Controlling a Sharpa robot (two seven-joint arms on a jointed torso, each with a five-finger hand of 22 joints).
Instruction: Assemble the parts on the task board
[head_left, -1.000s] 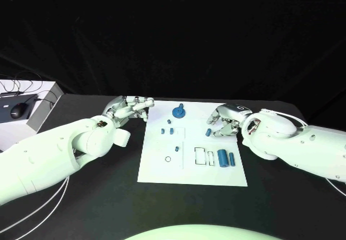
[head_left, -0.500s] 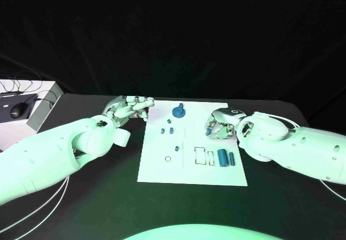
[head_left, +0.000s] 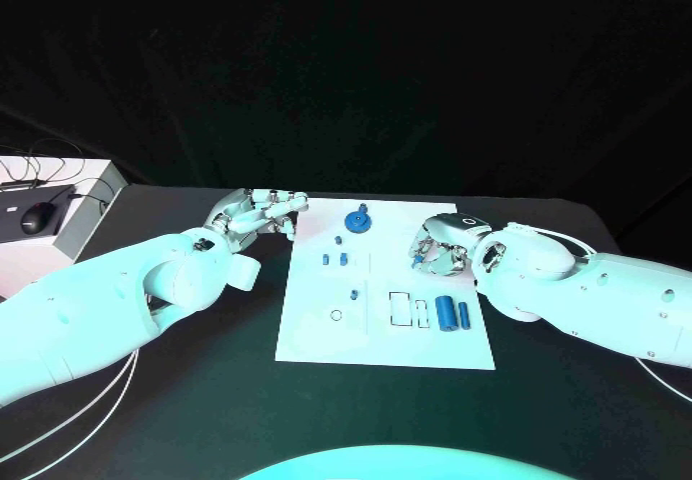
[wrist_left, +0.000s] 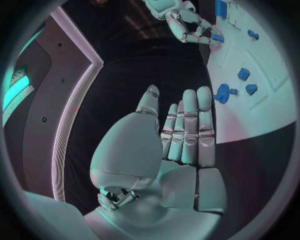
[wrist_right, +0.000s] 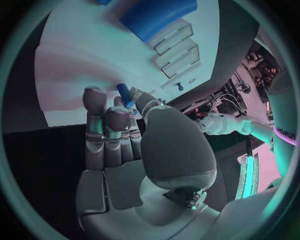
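A: Where's the right hand (head_left: 441, 247)?

B: At the three o'clock edge of the task board (head_left: 387, 340), fingers closed on a small blue peg (wrist_right: 124, 94). The right wrist view shows the peg pinched at the fingertips, above the white plate.

A: And the left hand (head_left: 264, 214)?

B: At the board's ten o'clock corner, over the black table (head_left: 188, 400). Its fingers lie straight and side by side in the left wrist view, holding nothing.

A: The rest of the parts?

B: A blue round piece (head_left: 359, 219) sits at twelve o'clock on the board. A blue cylinder (head_left: 446, 313) lies toward four o'clock, beside a thinner blue rod (head_left: 463, 316). Small pegs (head_left: 335, 261) stand near the centre.
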